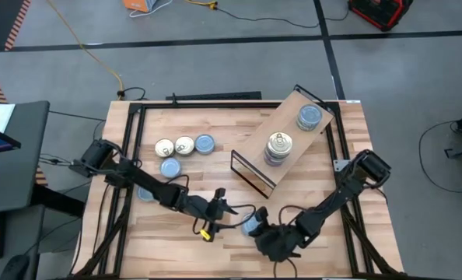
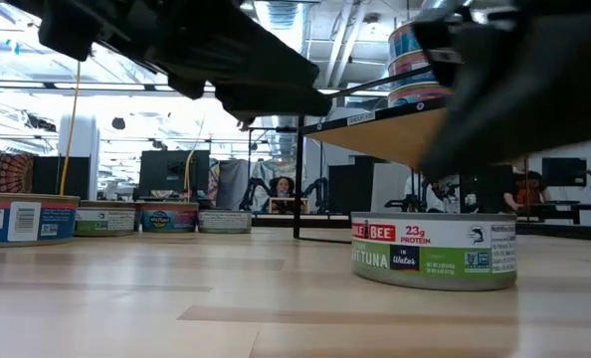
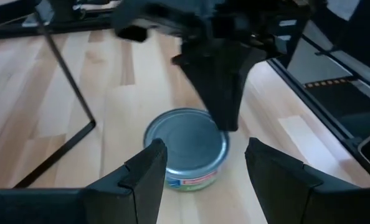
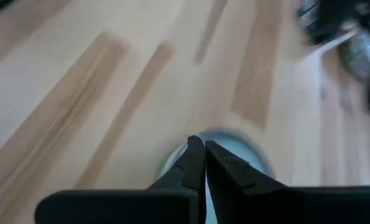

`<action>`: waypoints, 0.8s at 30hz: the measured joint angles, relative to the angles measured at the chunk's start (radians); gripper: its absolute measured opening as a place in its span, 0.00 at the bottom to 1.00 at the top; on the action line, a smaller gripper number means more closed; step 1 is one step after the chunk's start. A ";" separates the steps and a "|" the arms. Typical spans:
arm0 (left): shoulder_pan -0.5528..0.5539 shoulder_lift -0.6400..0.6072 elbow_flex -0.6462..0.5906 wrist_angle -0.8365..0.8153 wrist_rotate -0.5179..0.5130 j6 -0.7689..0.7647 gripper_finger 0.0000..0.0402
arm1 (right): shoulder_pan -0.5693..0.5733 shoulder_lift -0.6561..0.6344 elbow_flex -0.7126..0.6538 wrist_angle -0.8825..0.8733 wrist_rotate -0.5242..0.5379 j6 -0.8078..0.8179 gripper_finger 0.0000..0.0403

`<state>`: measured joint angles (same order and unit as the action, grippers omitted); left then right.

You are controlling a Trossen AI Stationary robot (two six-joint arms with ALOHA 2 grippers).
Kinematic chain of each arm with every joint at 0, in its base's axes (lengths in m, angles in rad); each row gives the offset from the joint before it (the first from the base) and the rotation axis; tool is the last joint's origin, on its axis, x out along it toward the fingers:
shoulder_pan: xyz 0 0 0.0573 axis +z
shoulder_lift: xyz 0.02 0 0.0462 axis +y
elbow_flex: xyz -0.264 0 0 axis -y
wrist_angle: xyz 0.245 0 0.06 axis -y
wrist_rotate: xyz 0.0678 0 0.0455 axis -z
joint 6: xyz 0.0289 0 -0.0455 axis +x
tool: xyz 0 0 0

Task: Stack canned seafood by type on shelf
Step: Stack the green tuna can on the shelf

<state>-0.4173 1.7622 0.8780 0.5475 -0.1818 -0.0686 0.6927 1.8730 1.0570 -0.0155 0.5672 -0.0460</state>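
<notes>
Partly done: two stacks on the shelf [image 1: 287, 124], six tins left on the table [image 1: 309, 175].

Shelf holds a gold-lid stack [image 1: 278, 146] and a blue-lid stack [image 1: 309, 118]. Left side: two gold tins [image 1: 174, 146], blue tins at [image 1: 204, 143] and [image 1: 169, 167]. The blue tuna tin [image 1: 250, 225] sits near centre; left pincer [image 3: 203, 163] part open, short of it, right pincer [image 4: 199, 155] clenched, empty, tips over its lid. Likely next to go.

A red case [image 1: 380, 11] and orange box [image 1: 140, 5] lie on the floor.
</notes>
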 joint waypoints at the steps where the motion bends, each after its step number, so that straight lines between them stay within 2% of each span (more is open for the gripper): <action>1: -0.003 -0.001 0.000 -0.002 0.000 0.004 0.52 | -0.010 -0.004 0.007 0.008 0.001 0.022 0.13; 5: -0.012 -0.003 0.000 -0.040 0.001 -0.031 0.52 | -0.040 -0.034 0.061 -0.092 0.000 0.235 0.13; 8: -0.011 -0.004 0.000 -0.061 0.001 -0.114 0.52 | -0.060 -0.067 0.089 -0.230 -0.077 0.421 0.13; 12: 0.013 0.003 0.000 -0.052 0.002 -0.261 0.52 | -0.058 -0.104 0.090 -0.347 -0.129 0.557 0.17; 16: 0.029 0.014 0.026 -0.086 0.020 -0.329 0.52 | -0.036 -0.156 0.091 -0.511 -0.135 0.714 0.27; 20: 0.017 0.044 0.062 -0.116 -0.024 -0.320 0.49 | -0.009 -0.189 0.091 -0.661 -0.132 0.878 0.41; 24: 0.012 0.114 0.124 -0.117 -0.060 -0.285 0.46 | 0.031 -0.202 0.075 -0.745 -0.116 0.962 0.55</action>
<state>-0.4049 1.8763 1.0015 0.4306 -0.2419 -0.3536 0.7233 1.6714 1.1325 -0.7609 0.4510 0.9156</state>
